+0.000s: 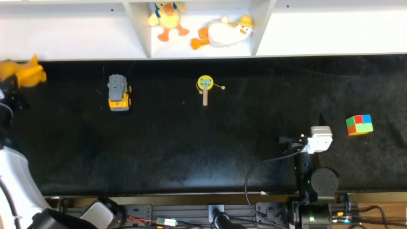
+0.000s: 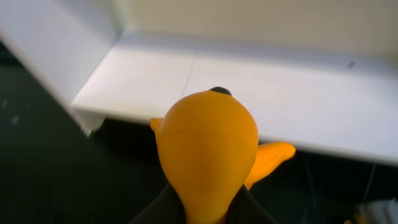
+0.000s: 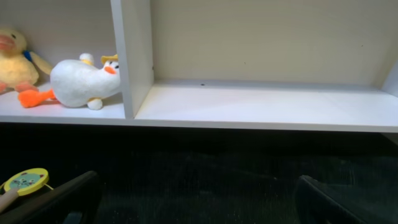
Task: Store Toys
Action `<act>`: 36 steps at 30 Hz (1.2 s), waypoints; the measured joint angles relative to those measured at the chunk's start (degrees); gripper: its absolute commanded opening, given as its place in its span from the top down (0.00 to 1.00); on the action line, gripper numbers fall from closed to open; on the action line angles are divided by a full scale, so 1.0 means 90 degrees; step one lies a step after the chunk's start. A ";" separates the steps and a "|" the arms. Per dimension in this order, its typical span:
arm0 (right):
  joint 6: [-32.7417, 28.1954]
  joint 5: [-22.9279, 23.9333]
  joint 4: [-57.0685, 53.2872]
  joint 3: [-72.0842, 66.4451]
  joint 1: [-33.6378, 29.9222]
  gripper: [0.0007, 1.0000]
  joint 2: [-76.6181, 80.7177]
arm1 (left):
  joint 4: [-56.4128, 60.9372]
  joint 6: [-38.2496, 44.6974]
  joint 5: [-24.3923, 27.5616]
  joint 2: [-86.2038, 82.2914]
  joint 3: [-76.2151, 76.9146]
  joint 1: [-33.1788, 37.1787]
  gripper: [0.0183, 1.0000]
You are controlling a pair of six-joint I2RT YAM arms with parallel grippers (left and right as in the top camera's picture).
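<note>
Along the far edge of the black table (image 1: 191, 146) runs a white shelf (image 1: 331, 28). At its left bay's lip the left gripper (image 2: 205, 210) clamps an orange toy (image 2: 208, 149). The right gripper (image 3: 196, 208) gapes wide, holding nothing. Two plush toys, yellow duck (image 1: 168, 18) and white duck (image 1: 222, 32), share the middle bay. One truck (image 1: 118, 93), one rattle (image 1: 205, 86) and one cube (image 1: 359, 124) lie well apart on the table.

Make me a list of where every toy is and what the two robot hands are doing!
Left gripper: shut on the orange toy, in front of the left part of the shelf
Right gripper: open, holding nothing, well above the table
Middle of the shelf: yellow duck and white duck, side by side
On the table: toy truck, rattle drum, colour cube
Toys not yet on the shelf: four
</note>
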 measured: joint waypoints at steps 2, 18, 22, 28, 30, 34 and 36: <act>0.0000 0.0000 0.0002 0.0000 0.0000 0.01 0.0000 | 0.0287 -0.0267 -0.0078 0.0000 0.0000 -0.0138 0.96; -0.0002 0.0000 0.0005 0.0000 0.0000 0.01 0.0000 | 0.0733 -0.0806 -0.0410 0.1290 0.0695 -0.0556 0.96; -0.0002 -0.0002 0.0000 0.0000 0.0000 0.00 0.0000 | 0.0612 -0.0806 -0.0413 0.1549 0.0969 -0.0556 0.96; -0.0002 0.0000 0.0005 0.0000 0.0000 0.00 0.0000 | 0.0522 -0.0806 -0.0440 0.1758 0.1192 -0.0556 0.96; 0.0000 0.0000 0.0000 0.0000 0.0000 0.00 0.0000 | 0.0486 -0.0804 -0.0500 0.1761 0.1205 -0.0561 0.96; -0.0002 0.0000 0.0000 0.0000 0.0000 0.01 0.0000 | 0.0461 -0.0784 -0.0721 0.1763 0.1205 -0.0699 0.95; -0.0002 0.0000 0.0002 0.0000 0.0000 0.01 0.0000 | 0.0464 -0.0775 -0.0843 0.1763 0.1205 -0.0833 0.95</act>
